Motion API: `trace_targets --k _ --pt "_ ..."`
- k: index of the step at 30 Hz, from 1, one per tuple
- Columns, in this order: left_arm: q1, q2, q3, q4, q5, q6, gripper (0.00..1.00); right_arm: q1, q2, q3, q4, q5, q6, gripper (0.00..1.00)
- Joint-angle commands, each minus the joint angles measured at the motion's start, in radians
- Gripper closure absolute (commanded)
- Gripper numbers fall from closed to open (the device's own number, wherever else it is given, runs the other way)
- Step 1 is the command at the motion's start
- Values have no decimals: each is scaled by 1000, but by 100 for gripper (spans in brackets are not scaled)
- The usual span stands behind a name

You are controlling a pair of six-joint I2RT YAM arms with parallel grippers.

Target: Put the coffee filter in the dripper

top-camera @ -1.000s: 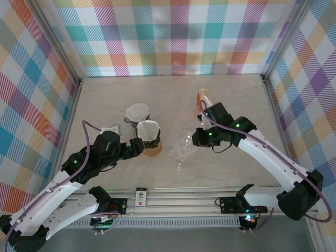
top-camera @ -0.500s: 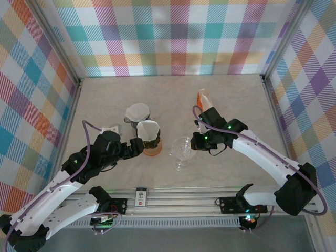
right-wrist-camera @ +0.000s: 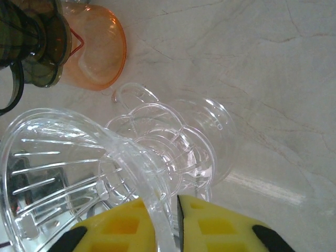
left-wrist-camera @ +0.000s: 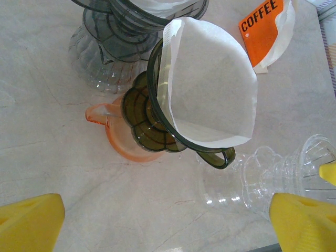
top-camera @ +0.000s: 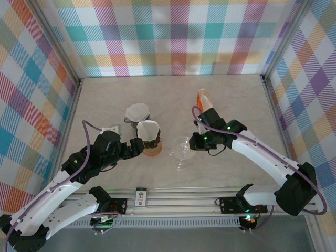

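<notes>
Entry: white paper coffee filter (left-wrist-camera: 210, 89), seated in a smoke-tinted dripper (left-wrist-camera: 144, 118), its upper edge standing above the rim. This dripper is stacked on an orange translucent cup (left-wrist-camera: 118, 142). Just behind stands a second smoke-tinted dripper (left-wrist-camera: 113, 47) carrying a second filter (top-camera: 137, 111). To the right, near the cup, is a clear dripper (right-wrist-camera: 157, 152), tilted. Right gripper (right-wrist-camera: 168, 220): jaws nearly together, pinching the clear dripper's rim between yellow pads. Left gripper (left-wrist-camera: 165, 223): spread wide, holding nothing, hovering at the near-left side of the cup. Beyond the right gripper, an orange-and-white bag marked COFFEE (left-wrist-camera: 265, 26) sits on the marble-pattern table (top-camera: 241, 94).
</notes>
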Motion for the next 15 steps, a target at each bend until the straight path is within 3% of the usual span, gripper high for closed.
trace_targets --k 1,8,11,15 --pt "12 0 2 3 -4 1 0 7 -15 -14 3 5 6 70" --pt "13 -4 7 3 -4 2 0 8 -58 17 -12 71 -11 34" --pt "12 -9 7 4 -7 -1 0 3 -77 53 -25 138 -38 26" --pt "13 -14 11 4 -12 2 0 -50 -76 101 6 186 -69 23"
